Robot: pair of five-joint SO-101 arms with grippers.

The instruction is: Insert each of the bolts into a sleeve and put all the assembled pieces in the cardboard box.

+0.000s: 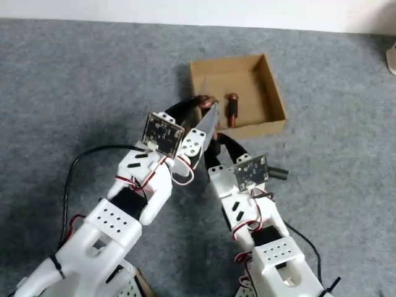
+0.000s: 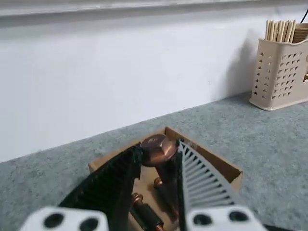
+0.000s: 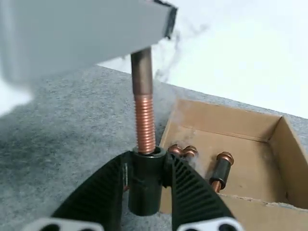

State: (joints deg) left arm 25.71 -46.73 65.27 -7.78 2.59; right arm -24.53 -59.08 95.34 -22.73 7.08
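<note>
Here, left hand [image 2: 160, 150] gripping bolt [image 3: 144, 120], right hand [image 3: 148, 163] sleeve [image 3: 144, 192]

The fingers of the right gripper [image 3: 147, 156] clamp the sleeve [image 3: 144, 187] upright. The bolt [image 3: 144, 120] rising from its mouth to the left gripper [image 2: 159, 147], whose fingers pinch the bolt's head, bars the space directly above them. Just beyond the right fingers stands the near wall of the cardboard box [image 3: 250, 214], with assembled pieces [image 3: 219, 175] lying on part of its floor and the rest bare. Outward of the left arm the grey mat [image 1: 74, 80] lies free; just right of the right gripper a sleeve lies on it.
</note>
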